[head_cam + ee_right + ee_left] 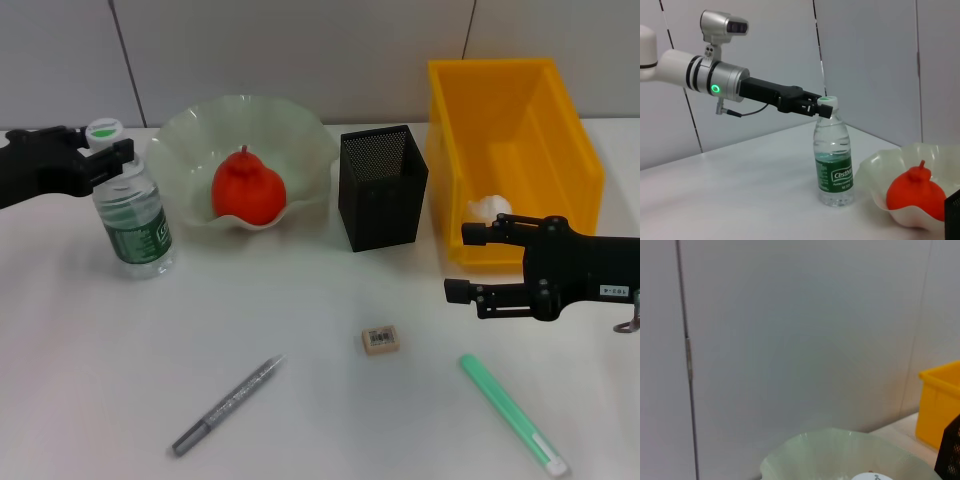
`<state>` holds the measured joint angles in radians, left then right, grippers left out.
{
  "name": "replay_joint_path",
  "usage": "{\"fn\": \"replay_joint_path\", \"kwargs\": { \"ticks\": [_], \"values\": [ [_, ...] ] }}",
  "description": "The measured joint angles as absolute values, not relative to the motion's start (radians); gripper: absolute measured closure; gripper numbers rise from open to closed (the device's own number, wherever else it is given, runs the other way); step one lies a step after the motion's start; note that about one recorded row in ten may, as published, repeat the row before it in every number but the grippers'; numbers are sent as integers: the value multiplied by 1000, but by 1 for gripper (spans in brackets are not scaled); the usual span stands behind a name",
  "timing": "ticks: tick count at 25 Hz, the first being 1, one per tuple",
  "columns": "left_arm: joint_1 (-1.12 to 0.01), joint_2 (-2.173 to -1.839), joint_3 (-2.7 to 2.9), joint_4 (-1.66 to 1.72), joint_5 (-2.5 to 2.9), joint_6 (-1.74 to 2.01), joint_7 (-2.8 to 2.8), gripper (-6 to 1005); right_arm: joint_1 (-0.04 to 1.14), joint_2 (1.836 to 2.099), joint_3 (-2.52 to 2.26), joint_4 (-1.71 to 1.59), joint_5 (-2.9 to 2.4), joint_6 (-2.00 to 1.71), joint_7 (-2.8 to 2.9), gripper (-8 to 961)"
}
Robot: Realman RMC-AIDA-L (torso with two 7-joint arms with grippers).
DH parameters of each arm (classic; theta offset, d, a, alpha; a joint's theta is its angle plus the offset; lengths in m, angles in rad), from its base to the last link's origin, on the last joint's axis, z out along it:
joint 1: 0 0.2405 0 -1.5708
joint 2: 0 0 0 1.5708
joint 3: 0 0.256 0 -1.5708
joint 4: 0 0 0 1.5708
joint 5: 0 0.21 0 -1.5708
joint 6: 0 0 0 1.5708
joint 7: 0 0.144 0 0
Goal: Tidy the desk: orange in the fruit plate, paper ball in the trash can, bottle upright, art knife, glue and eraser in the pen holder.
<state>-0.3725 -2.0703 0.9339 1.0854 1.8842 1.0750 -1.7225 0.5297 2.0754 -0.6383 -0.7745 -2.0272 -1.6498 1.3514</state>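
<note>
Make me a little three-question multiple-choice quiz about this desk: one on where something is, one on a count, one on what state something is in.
1. Where is the orange?
A. in the fruit plate
B. in the trash can
C. on the table beside the eraser

2. How many long thin items lie on the front of the table?
A. one
B. two
C. four

3. How is the bottle standing?
A. on its side
B. upside down
C. upright

Answers:
1 A: the head view shows the red-orange fruit sitting inside the pale green bowl.
2 B: a grey pen-like stick and a green stick lie there.
3 C: it stands on its base with its white cap on top, the left gripper at the cap; the right gripper hangs open in front of the trash can.
</note>
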Motion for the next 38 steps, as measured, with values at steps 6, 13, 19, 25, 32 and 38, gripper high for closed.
{"fn": "replay_joint_path", "kwargs": {
  "ticks": [6,13,19,25,32,38],
  "values": [
    [-341,-2066,927,1089,1798,1081,-1721,451,533,2075,-638,-766,-2029,-1649,1350,113],
    [-332,-2065,926,1093,1797,1087,-1721,276,534,2075,-638,-764,-2029,-1648,1350,113],
    [-306,-2065,916,1146,1774,1115,-1720,193,533,2075,-633,-767,-2029,-1656,1355,113],
    [-225,-2057,693,1197,1623,1559,-1620,181,539,2075,-638,-791,-2029,-1659,1411,112],
    [-221,-2029,616,1081,1630,1814,-1514,181,553,2075,-686,-895,-2036,-1656,1588,112],
    [-215,-1992,624,883,1700,1916,-1354,181,546,2076,-829,-1095,-2077,-1646,1831,112]
  ]
}}
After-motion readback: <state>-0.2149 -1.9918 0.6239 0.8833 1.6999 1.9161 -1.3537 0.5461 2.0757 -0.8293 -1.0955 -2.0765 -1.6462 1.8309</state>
